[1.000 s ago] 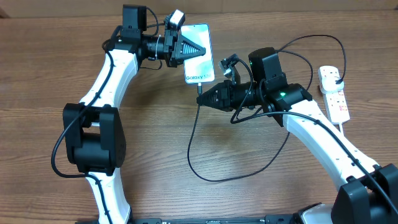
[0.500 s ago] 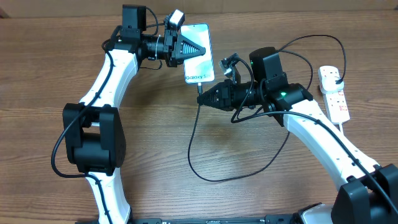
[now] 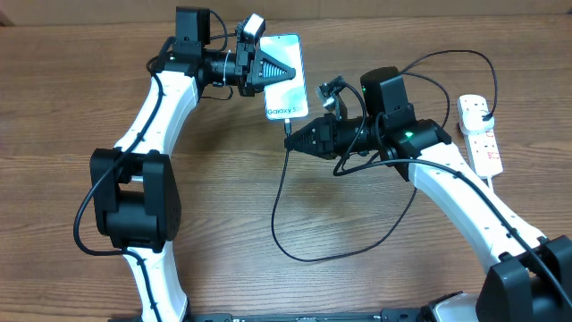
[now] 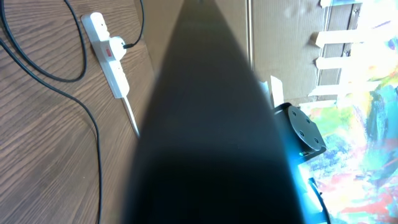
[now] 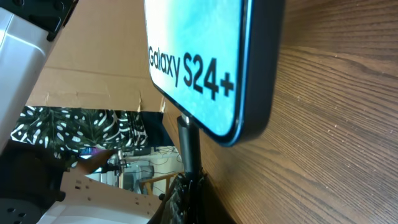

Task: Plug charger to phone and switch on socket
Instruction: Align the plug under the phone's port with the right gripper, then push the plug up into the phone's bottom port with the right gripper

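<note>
The phone (image 3: 286, 79) is held up off the table with its light blue screen up, "Galaxy" text near its lower end; the right wrist view shows it close (image 5: 205, 62). My left gripper (image 3: 284, 70) holds the phone's upper half, shut; its dark finger fills the left wrist view. My right gripper (image 3: 291, 140) is shut on the charger connector (image 5: 189, 149), which sits in the phone's bottom port. The black charger cable (image 3: 279, 210) loops over the table to its plug in the socket (image 3: 480, 134), a white strip with red switches, also in the left wrist view (image 4: 111, 55).
The wooden table (image 3: 71, 107) extends left and front. The socket's white cord (image 3: 497, 190) runs down past my right arm. A cardboard wall stands behind the table.
</note>
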Robot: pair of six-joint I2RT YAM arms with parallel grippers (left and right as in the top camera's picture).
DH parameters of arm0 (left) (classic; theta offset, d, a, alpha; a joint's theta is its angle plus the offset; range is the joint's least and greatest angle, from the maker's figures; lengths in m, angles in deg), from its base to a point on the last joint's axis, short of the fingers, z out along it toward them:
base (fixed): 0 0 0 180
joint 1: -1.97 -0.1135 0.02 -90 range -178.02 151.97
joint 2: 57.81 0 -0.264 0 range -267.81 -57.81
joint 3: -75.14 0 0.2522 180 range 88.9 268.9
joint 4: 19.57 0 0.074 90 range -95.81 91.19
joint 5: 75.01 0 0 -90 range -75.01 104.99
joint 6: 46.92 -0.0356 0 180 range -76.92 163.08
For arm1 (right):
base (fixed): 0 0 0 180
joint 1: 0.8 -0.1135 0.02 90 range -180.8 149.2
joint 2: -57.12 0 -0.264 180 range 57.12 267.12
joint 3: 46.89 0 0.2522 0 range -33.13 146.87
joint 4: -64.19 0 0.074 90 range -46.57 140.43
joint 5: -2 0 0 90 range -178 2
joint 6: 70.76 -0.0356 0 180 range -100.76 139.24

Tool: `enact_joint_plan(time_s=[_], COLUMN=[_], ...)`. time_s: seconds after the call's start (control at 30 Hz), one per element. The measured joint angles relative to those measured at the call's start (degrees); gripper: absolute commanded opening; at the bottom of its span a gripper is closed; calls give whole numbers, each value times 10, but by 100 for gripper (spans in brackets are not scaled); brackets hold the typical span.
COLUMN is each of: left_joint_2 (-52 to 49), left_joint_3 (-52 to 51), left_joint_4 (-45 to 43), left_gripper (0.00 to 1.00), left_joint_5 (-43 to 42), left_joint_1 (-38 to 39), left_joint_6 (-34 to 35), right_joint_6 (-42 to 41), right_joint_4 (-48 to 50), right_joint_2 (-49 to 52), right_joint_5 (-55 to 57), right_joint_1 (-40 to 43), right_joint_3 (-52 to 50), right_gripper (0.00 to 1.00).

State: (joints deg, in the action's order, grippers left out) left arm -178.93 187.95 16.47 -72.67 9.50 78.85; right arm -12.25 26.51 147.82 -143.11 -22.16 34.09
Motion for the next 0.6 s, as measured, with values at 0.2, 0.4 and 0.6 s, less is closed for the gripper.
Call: enact_joint_plan(time_s=[0.2,0.4,0.6], left_joint_2=[0,0,0], left_joint_3=[0,0,0], left_joint_4=[-1,-2,-2], left_gripper=[4,4,4], left_joint_5=[3,3,3], left_joint_1=[0,0,0], left_joint_6=[0,0,0], right_joint_6=[0,0,0], right_joint_4=[-6,-6,-5], right_joint_2=[0,0,0], right_joint_5=[-4,-4,-4], right_joint_1=[11,12,12], right_joint_3=[0,0,0], right_gripper=[4,4,4])
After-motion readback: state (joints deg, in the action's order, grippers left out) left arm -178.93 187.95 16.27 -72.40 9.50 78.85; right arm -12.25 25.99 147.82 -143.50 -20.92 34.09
